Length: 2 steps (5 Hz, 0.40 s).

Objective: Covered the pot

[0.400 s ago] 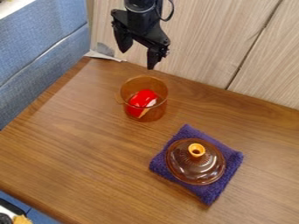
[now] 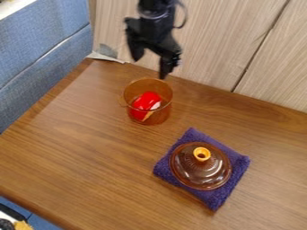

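Observation:
My gripper (image 2: 150, 67) hangs at the top of the view, just above and behind the pot, its two fingers spread wide with nothing between them. Below it stands the amber see-through pot (image 2: 157, 117), uncovered, with a red object (image 2: 146, 101) inside that has a pale part. The brown glass lid (image 2: 200, 175) rests knob up on the folded purple cloth (image 2: 235, 176), to the right of the pot and nearer the camera. A small orange knob (image 2: 202, 154) tops the lid.
The wooden table (image 2: 90, 148) carries all of this. Behind it rises a pale wood panel wall (image 2: 228, 40), and a blue padded surface (image 2: 42, 45) borders the left side. At the lower left corner, part of a dark and yellow item shows.
My gripper has moved a little to the right and down in the view, closer to the pot's back rim. The pot, lid and cloth have not moved.

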{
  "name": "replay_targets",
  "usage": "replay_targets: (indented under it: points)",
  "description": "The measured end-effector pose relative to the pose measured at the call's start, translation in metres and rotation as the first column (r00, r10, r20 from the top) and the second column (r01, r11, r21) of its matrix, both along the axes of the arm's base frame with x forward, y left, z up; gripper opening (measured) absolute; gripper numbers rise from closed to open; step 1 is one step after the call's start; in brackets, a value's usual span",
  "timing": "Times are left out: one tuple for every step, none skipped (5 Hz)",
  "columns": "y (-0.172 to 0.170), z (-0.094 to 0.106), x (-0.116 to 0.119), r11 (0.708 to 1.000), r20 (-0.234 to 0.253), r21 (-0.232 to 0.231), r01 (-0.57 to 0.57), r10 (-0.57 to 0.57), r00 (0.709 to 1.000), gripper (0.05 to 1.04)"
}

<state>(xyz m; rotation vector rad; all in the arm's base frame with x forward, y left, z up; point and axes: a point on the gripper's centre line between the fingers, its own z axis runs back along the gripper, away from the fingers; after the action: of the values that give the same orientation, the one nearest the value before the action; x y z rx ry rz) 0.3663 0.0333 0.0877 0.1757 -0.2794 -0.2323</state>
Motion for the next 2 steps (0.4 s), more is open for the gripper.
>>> replay_targets:
  points:
    - [-0.019,0.000,0.001,0.998,0.005,-0.004,0.059,-0.059,0.998,1.001]
    - [-0.046,0.004,-0.005,0.989,0.006,-0.041,0.141,-0.141,0.990,1.001]
